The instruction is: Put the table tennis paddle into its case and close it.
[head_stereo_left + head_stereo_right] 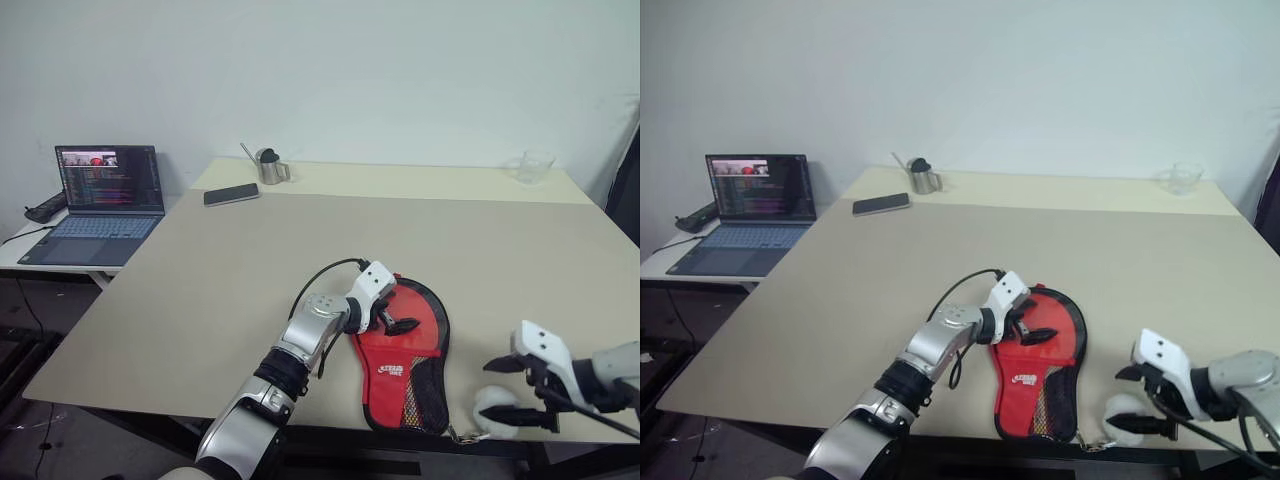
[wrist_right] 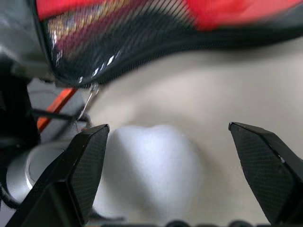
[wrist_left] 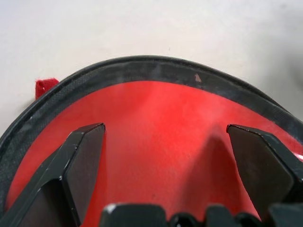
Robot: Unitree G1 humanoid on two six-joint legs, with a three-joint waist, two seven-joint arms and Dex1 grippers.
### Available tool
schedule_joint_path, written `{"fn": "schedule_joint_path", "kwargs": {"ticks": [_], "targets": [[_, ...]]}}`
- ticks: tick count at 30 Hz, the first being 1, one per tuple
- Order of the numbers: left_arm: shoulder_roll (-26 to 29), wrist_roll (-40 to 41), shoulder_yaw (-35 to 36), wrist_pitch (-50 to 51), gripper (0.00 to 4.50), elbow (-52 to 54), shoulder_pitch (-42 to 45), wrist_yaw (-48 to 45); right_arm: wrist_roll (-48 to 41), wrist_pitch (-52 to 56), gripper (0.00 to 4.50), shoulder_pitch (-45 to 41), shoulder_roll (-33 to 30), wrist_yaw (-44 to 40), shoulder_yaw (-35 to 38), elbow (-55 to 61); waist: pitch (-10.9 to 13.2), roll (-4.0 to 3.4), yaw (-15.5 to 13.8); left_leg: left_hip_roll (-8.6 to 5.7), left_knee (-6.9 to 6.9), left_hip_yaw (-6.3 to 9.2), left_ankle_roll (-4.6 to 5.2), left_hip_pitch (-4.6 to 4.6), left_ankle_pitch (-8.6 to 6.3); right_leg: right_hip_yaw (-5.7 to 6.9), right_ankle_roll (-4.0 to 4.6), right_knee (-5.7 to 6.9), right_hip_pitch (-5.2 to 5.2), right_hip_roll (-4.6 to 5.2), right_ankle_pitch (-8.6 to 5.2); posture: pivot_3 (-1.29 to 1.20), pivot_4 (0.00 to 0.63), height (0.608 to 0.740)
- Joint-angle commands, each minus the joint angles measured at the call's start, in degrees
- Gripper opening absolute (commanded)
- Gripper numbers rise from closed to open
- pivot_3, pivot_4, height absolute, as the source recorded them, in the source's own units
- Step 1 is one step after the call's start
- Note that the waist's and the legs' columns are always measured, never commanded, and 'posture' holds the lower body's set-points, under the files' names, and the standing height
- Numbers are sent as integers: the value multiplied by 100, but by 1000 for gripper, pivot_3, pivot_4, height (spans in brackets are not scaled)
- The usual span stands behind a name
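Both grippers, left (image 1: 392, 318) and right (image 1: 518, 392), gape empty; the soft, floppy case (image 1: 408, 352) wants grabbing at its stiffer black edging.

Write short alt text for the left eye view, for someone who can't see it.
A red-and-black case lies near the front edge of a beige table, the open left gripper over its round end. The open right gripper hovers by a white ball.
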State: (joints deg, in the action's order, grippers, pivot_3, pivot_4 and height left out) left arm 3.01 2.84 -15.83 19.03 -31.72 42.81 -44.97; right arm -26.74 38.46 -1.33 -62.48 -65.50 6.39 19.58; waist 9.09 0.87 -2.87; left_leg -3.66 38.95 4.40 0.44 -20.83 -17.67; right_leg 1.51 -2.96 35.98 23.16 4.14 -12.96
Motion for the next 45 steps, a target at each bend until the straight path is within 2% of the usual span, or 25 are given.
{"fn": "schedule_joint_path", "kwargs": {"ticks": [1,7,11,16,21,25,31,45], "targets": [[319,372,323,-230,4500,69,77,-637,-733,230,4459,-682,72,-152,669,-135,7,0,48,2,-1,0,0,-1,0,-1,2,1,3,-2,1,0,150,740],[1308,1144,721,227,4500,921,348,-1993,-930,267,4459,-1626,33,-437,582,-830,33,10,160,9,-5,0,-15,-9,8,4,34,1,13,-9,17,0,150,740],[2642,1726,1225,738,4500,1969,234,-2801,-761,159,4459,-2238,67,-735,147,-1443,49,11,237,9,-12,-11,-19,-25,3,-12,37,0,39,-7,18,0,150,740],[4201,2280,2210,1119,4500,2765,-320,-3201,-456,-317,4459,-3013,147,-1205,-220,-2275,66,-13,306,10,-19,-14,-24,-29,-6,-17,46,-2,50,-6,11,0,150,740],[5138,2862,3354,1358,4500,3181,-1261,-3277,-95,-668,4459,-3713,189,-1756,-581,-3124,90,-21,316,14,-19,-24,-21,-28,-8,-24,46,3,60,-8,11,0,150,740],[5617,2954,4052,1348,4500,3412,-1972,-3212,101,-794,4459,-4105,121,-2145,-726,-3633,99,-23,276,13,-17,-23,-21,-35,-9,-23,47,2,65,-6,11,0,150,740],[6103,3227,4947,1577,4500,3515,-2517,-3175,210,-883,4459,-4447,-59,-2574,-715,-4153,104,-33,292,15,-11,-26,-22,-88,-8,-24,50,10,120,-7,14,0,150,740],[6227,3260,4819,1482,4500,3484,-2840,-3119,83,-676,4459,-4184,-148,-2649,-665,-3834,112,-46,299,17,-12,-34,-25,-91,-10,-30,51,11,125,-7,14,0,150,740]]}}
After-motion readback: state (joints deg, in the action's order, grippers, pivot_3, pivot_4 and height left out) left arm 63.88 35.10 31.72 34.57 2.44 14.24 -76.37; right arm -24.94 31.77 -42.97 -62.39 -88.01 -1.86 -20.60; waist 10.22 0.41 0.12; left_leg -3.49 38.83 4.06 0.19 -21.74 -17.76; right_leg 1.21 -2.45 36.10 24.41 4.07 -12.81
